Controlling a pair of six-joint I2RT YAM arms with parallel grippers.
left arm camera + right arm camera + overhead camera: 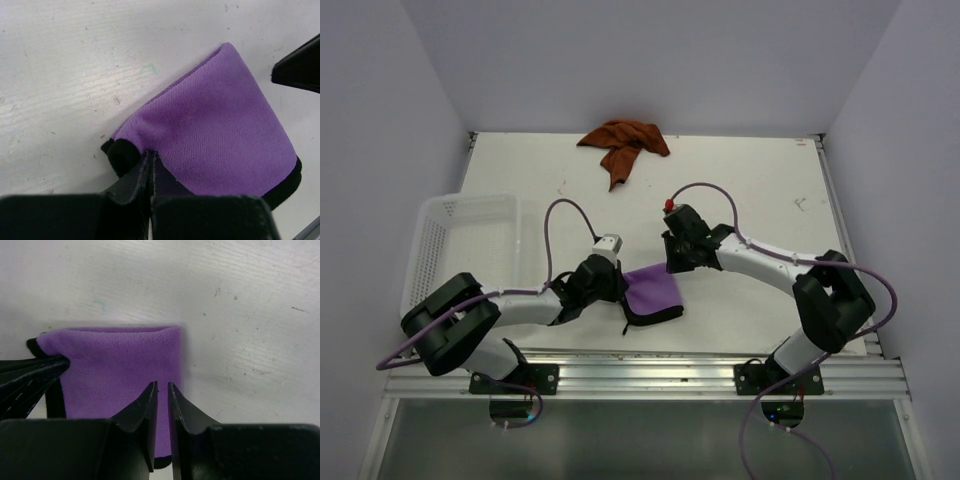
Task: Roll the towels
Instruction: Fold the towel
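The purple towel (655,295) lies folded near the table's front edge, its dark edging showing at the rim. My left gripper (151,156) is shut on the purple towel's (215,130) left edge beside a black corner, and the cloth puckers at the tips. My right gripper (162,386) hovers over the purple towel's (120,365) right side, its jaws a narrow gap apart with nothing between them. Seen from above, the left gripper (618,290) and right gripper (675,262) flank the cloth. The orange-brown towel (623,142) lies crumpled at the table's far edge.
A white perforated basket (440,240) stands at the left edge of the table, beside the left arm. The left gripper's fingers (35,375) show at the left of the right wrist view. White walls close the table on three sides.
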